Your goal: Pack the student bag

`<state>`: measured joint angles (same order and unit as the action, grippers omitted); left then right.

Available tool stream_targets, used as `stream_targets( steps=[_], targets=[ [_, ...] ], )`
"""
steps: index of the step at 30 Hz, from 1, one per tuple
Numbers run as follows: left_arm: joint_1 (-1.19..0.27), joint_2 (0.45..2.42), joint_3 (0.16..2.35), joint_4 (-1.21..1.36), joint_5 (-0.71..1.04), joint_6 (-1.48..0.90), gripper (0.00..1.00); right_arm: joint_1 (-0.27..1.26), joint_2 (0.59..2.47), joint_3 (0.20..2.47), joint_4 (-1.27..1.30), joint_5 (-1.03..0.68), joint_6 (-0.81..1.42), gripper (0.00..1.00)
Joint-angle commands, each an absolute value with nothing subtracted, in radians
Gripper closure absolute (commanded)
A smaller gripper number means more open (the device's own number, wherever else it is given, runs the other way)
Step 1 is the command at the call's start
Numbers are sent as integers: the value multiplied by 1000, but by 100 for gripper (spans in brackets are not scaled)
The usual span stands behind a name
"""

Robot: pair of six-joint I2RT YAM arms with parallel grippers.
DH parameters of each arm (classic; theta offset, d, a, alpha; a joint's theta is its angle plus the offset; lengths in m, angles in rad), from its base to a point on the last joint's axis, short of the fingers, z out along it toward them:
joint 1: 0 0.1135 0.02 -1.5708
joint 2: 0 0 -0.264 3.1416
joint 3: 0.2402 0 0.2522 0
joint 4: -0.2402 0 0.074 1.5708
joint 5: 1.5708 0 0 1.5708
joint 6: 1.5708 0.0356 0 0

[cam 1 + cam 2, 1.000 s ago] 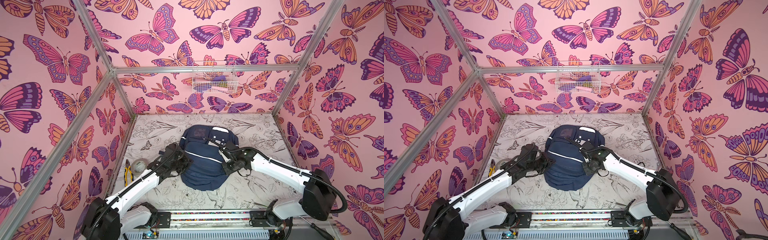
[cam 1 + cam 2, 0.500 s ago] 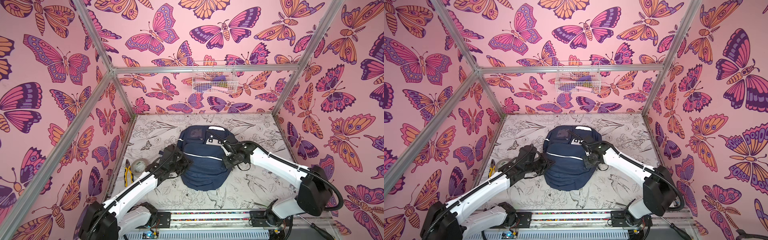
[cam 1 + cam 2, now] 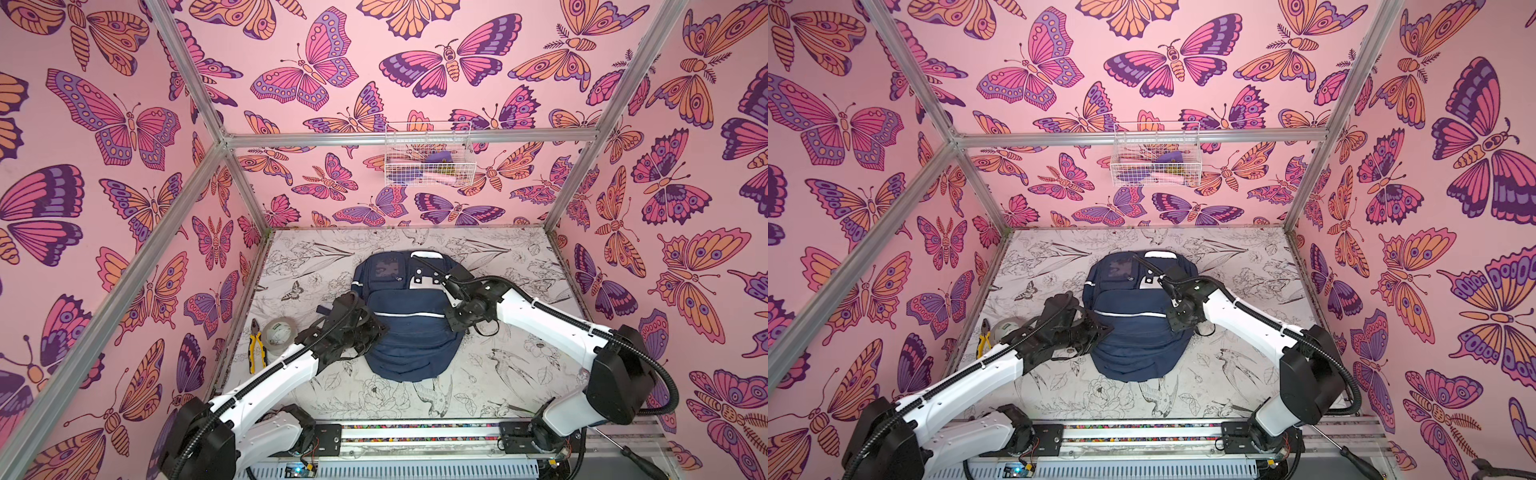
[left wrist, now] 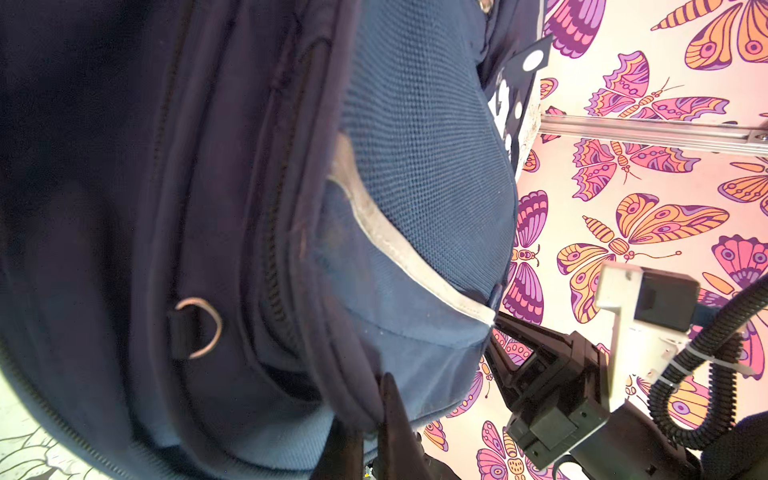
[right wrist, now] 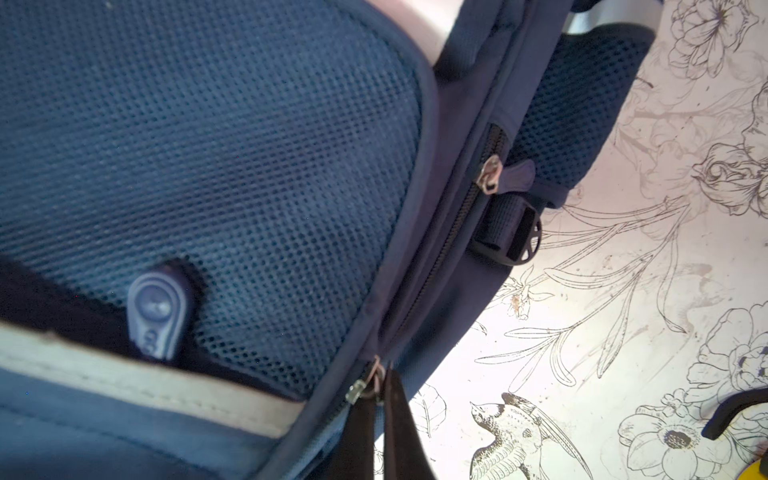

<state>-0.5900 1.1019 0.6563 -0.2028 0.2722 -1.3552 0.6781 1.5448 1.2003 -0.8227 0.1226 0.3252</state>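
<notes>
The navy student bag (image 3: 409, 332) (image 3: 1133, 336) lies flat in the middle of the table, front up, with a white stripe across it. My left gripper (image 3: 383, 330) (image 3: 1108, 329) is at its left side. In the left wrist view that gripper (image 4: 374, 409) is shut on a fold of the bag's (image 4: 415, 174) edge fabric. My right gripper (image 3: 452, 323) (image 3: 1172, 323) is at the bag's right side. In the right wrist view it (image 5: 376, 392) is shut on a metal zipper pull (image 5: 365, 388) of the side zipper, beside the mesh panel (image 5: 216, 166).
Yellow-handled pliers (image 3: 255, 349) and a roll of tape (image 3: 279, 331) lie by the left wall. A white wire basket (image 3: 428, 160) hangs on the back wall. A second zipper pull (image 5: 490, 174) and a strap buckle (image 5: 515, 232) sit farther along the bag's side.
The bag's top has swung left, so it lies straighter and more stretched out. The right arm has shifted with the zipper pull; the left gripper has kept its hold.
</notes>
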Motion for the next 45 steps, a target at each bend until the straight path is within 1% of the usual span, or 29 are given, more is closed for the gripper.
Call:
stream_targets(
  steps=[1, 16, 24, 25, 27, 28, 29, 30, 32, 34, 38, 39, 40, 42, 45],
  targets=[
    [-600, 1118, 665, -285, 297, -1353, 100, 629, 1534, 1202, -835, 243, 348, 100],
    [-618, 1182, 683, -255, 310, -1356, 100, 606, 1542, 1205, -847, 261, 363, 100],
    [-618, 1186, 676, -250, 300, -1361, 100, 606, 1541, 1210, -839, 213, 366, 100],
    [-618, 1187, 678, -250, 303, -1359, 100, 606, 1539, 1209, -841, 205, 368, 97],
    [-619, 1190, 685, -250, 315, -1353, 100, 609, 1522, 1208, -838, 186, 373, 81],
    [-619, 1190, 688, -249, 319, -1353, 93, 612, 1510, 1207, -835, 176, 374, 73],
    [-618, 1189, 692, -249, 324, -1353, 84, 615, 1495, 1208, -832, 162, 374, 67],
    [-618, 1184, 697, -249, 327, -1353, 74, 618, 1479, 1206, -827, 145, 373, 62],
    [-620, 1173, 707, -251, 327, -1353, 60, 620, 1446, 1211, -825, 125, 378, 56],
    [-620, 1160, 724, -252, 324, -1346, 51, 621, 1410, 1220, -827, 116, 384, 54],
    [-620, 1149, 787, -252, 345, -1291, 38, 620, 1322, 1232, -822, 170, 414, 50],
    [-620, 1146, 804, -252, 351, -1264, 17, 620, 1297, 1228, -813, 206, 428, 50],
    [-620, 1144, 821, -254, 353, -1242, 0, 620, 1272, 1222, -802, 241, 438, 48],
    [-610, 1133, 859, -267, 350, -1179, 0, 608, 1209, 1199, -777, 324, 470, 43],
    [-561, 1109, 923, -350, 318, -1069, 0, 572, 1114, 1146, -738, 452, 518, 39]
  ],
)
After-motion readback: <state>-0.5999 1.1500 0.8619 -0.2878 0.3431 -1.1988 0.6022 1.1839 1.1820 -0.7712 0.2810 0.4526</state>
